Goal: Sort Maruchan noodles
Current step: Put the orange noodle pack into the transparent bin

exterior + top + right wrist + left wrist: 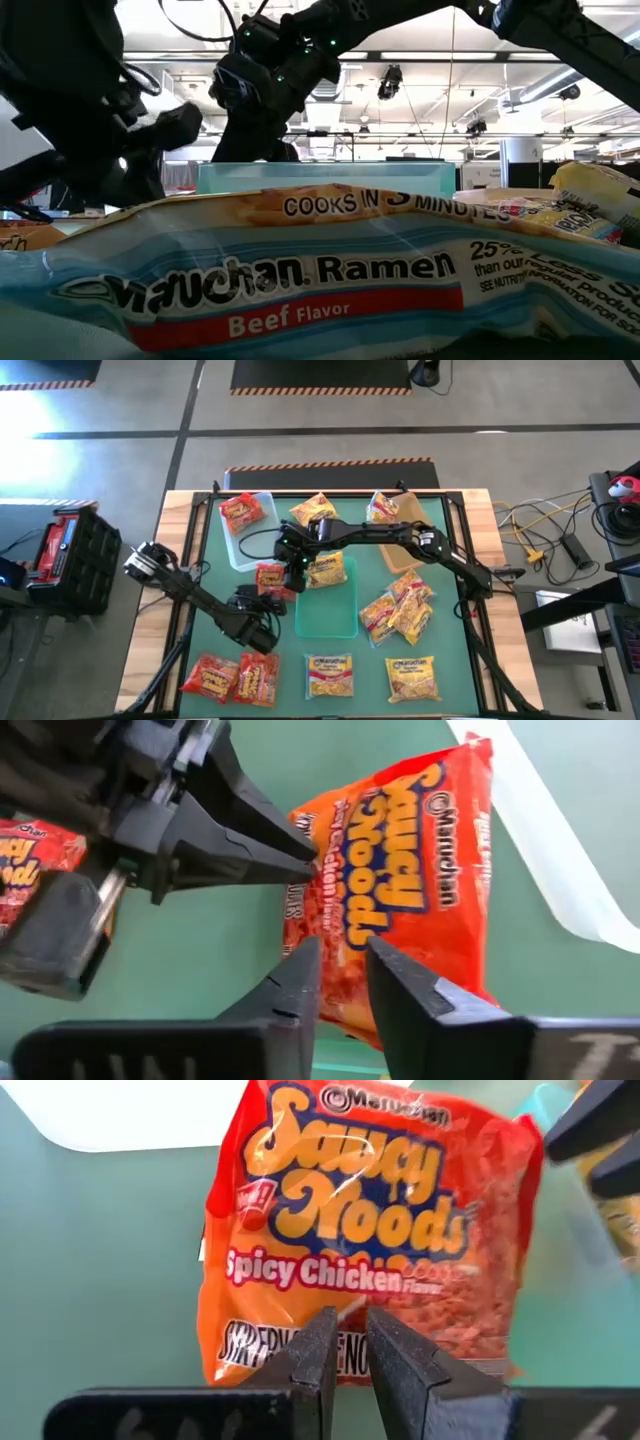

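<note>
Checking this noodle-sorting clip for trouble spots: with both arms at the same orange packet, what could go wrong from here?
1. Both the left gripper and the right gripper crowd the orange Saucy Noods packet; the arms could collide.
2. The left jaws stand nearly closed at the packet's edge; a thin pinch may slip on the crinkly plastic.
3. The packet lies between the clear bin and the teal bin; a drag could nudge either.

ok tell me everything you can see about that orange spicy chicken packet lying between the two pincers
The spicy chicken packet is a flat, crinkly, glossy orange-red plastic pouch with yellow "Saucy Noods" lettering and a Maruchan logo. It lies flat on the green mat, between the clear bin and the teal bin. The left pincer is over one edge; the right pincer sits at the opposite side, fingers slightly apart.
</note>
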